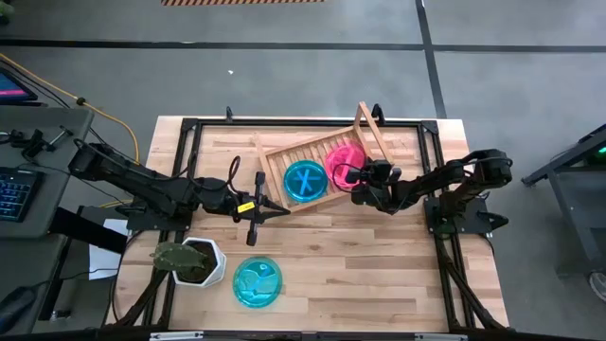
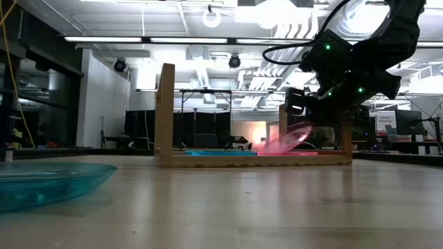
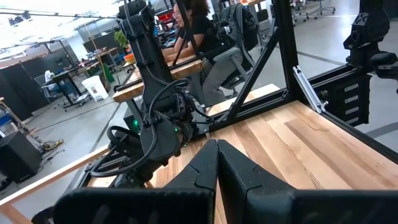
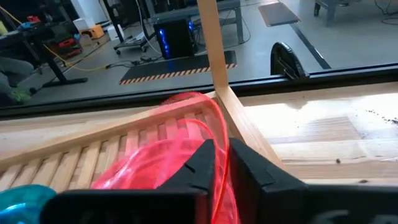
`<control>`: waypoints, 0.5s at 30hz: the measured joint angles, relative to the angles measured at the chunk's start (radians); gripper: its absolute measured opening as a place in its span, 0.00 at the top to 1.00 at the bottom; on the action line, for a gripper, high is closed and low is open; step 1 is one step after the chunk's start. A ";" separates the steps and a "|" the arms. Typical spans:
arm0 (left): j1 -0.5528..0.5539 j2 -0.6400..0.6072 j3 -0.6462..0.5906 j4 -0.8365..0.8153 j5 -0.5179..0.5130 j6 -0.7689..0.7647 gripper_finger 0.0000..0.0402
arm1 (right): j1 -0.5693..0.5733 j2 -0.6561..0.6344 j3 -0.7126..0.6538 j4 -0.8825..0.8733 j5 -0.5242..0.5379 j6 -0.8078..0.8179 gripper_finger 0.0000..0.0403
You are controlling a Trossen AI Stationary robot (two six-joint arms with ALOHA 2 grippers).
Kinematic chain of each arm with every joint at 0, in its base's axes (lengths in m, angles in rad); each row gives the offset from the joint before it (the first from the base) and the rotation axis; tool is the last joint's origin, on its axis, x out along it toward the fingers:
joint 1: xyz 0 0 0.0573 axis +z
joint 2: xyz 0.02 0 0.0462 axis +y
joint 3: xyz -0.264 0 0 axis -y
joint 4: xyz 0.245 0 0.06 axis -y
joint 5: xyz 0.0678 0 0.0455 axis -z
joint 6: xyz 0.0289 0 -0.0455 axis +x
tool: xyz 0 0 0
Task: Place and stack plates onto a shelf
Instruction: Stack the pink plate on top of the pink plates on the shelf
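Right hand (image 1: 352,175) grips one pink plate (image 1: 341,163); two teal plates visible.

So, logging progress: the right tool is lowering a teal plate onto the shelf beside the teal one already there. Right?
Not quite: the plate in the right tool is pink, not teal, as the right wrist view shows. It is going onto the shelf beside the teal plate already there.

We see a teal plate (image 1: 305,180) flat in the wooden shelf (image 1: 276,154), a pink plate (image 1: 343,166) tilted beside it, and another teal plate (image 1: 258,281) well apart.
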 joint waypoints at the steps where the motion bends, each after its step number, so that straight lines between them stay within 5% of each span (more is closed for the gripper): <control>1: 0.000 0.000 0.000 0.000 0.000 0.000 1.00 | 0.000 0.000 0.000 -0.001 -0.001 0.000 0.90; 9: 0.000 0.000 0.000 -0.001 0.000 -0.001 1.00 | 0.006 0.000 0.000 -0.015 -0.008 -0.068 0.63; 15: 0.000 0.000 0.000 -0.002 0.000 0.000 1.00 | 0.023 0.000 0.000 -0.023 -0.029 -0.130 0.54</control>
